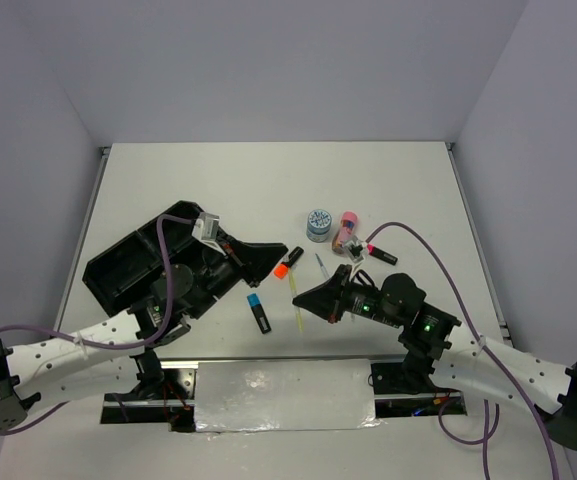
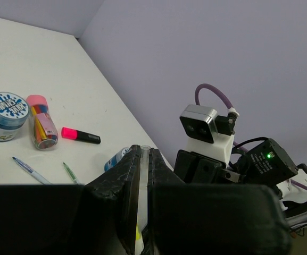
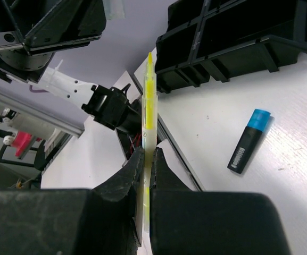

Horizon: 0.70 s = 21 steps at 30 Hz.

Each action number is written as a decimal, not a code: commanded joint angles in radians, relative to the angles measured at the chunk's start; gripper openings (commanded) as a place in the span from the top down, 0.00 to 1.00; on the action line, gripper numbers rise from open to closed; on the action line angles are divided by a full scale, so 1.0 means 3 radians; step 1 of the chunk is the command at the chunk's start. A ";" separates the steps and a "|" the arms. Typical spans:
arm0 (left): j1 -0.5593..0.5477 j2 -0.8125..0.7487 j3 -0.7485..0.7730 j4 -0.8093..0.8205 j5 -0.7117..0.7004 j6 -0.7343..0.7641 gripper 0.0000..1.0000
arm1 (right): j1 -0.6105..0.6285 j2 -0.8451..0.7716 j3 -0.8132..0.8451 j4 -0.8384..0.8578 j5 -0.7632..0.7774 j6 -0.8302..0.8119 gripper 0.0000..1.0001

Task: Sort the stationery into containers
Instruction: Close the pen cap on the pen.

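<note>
My right gripper (image 1: 300, 298) (image 3: 149, 154) is shut on a thin yellow pen (image 3: 149, 101), which sticks out past its fingertips above the table. My left gripper (image 1: 280, 250) (image 2: 142, 154) is shut on a thin clear pen barrel (image 2: 143, 175) with yellow low down; I cannot tell if it is the same pen. The black organiser tray (image 1: 118, 265) (image 3: 238, 32) lies at the left. On the table lie a blue-capped highlighter (image 1: 258, 312) (image 3: 249, 141), an orange-capped one (image 1: 287, 262), a pink-capped one (image 1: 380, 253) (image 2: 80, 135), a blue-white jar (image 1: 318, 224) (image 2: 4, 115) and the pink-orange tube (image 1: 345, 232) (image 2: 40, 122).
Two thin pens (image 2: 31, 170) lie near the tube. A second blue-white jar (image 2: 117, 157) shows just beyond my left fingers. The two grippers are close together at the table's middle. A foil-covered strip (image 1: 283, 395) runs along the near edge.
</note>
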 commanded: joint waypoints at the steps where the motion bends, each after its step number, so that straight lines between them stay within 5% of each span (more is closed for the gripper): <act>1: 0.0004 -0.0075 0.0009 0.0210 0.0007 -0.0066 1.00 | 0.0034 0.0001 0.0110 0.0170 0.0042 0.0004 1.00; 21: 0.0004 0.0038 -0.0042 0.0215 0.0048 -0.0076 1.00 | 0.0034 0.0042 0.0232 0.0134 0.0047 -0.0073 1.00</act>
